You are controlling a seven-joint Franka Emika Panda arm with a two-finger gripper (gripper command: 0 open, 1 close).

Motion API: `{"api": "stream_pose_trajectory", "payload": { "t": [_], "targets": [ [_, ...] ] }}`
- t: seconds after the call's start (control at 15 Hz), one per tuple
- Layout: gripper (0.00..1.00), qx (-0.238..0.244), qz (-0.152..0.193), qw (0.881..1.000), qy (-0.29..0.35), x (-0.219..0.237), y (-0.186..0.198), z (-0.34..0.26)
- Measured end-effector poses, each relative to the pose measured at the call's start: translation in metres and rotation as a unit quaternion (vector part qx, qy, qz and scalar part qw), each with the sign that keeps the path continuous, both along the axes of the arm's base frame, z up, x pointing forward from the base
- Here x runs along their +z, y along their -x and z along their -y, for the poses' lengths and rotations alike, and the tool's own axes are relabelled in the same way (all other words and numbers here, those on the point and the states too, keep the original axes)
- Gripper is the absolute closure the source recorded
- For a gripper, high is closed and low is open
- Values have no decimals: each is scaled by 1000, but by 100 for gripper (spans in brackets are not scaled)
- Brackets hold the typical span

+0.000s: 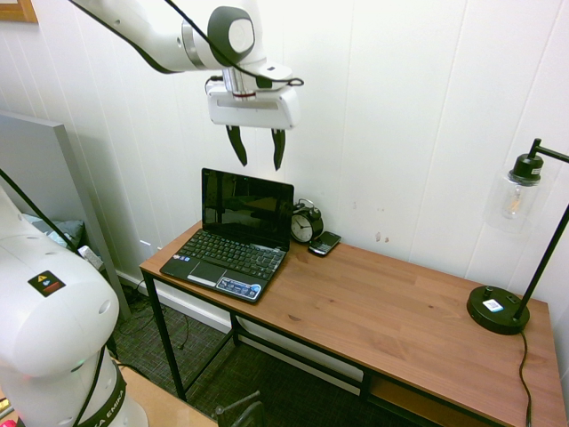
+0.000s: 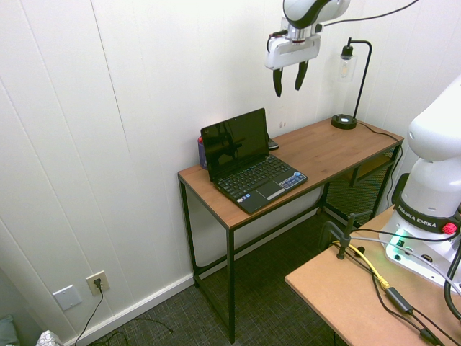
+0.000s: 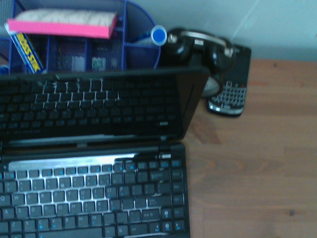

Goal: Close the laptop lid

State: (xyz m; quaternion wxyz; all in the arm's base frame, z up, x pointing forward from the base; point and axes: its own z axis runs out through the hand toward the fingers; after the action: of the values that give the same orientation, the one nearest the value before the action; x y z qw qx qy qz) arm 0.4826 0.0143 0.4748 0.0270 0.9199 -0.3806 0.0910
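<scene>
A small black netbook stands open at the left end of the wooden desk [image 1: 400, 311], its keyboard [image 1: 229, 254] facing the front edge. The laptop lid [image 1: 246, 208] stands upright, glossy dark screen forward; in the second exterior view the laptop lid [image 2: 234, 143] leans slightly back. My gripper [image 1: 255, 148] hangs open in the air above the lid's top edge, fingers pointing down, holding nothing. In the second exterior view the gripper [image 2: 288, 80] is well above the desk. In the wrist view the lid [image 3: 99, 106] mirrors the keyboard [image 3: 94, 198].
Behind the laptop are a black alarm clock [image 1: 306, 225], a black phone [image 1: 324, 243] and a blue mesh organizer [image 3: 74, 44]. A black desk lamp [image 1: 508, 294] stands at the desk's right end. The white wall runs close behind.
</scene>
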Motion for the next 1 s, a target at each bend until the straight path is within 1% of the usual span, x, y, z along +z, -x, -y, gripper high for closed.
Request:
{"api": "stream_pose_trajectory", "payload": {
  "t": [0.13, 0.33, 0.4, 0.53, 0.6, 0.8, 1.0],
  "targets": [
    [0, 17, 12, 1000, 5, 21, -25, -18],
    [0, 52, 21, 998, -5, 25, -74, -56],
    [0, 63, 19, 998, -10, 19, -91, -71],
    [0, 82, 2, 996, -17, 2, -123, -99],
    [100, 88, -6, 996, -20, -6, -136, -109],
    [100, 87, -23, 996, -30, -24, -160, -119],
    [100, 75, -46, 995, -50, -41, -169, -119]
  ]
}}
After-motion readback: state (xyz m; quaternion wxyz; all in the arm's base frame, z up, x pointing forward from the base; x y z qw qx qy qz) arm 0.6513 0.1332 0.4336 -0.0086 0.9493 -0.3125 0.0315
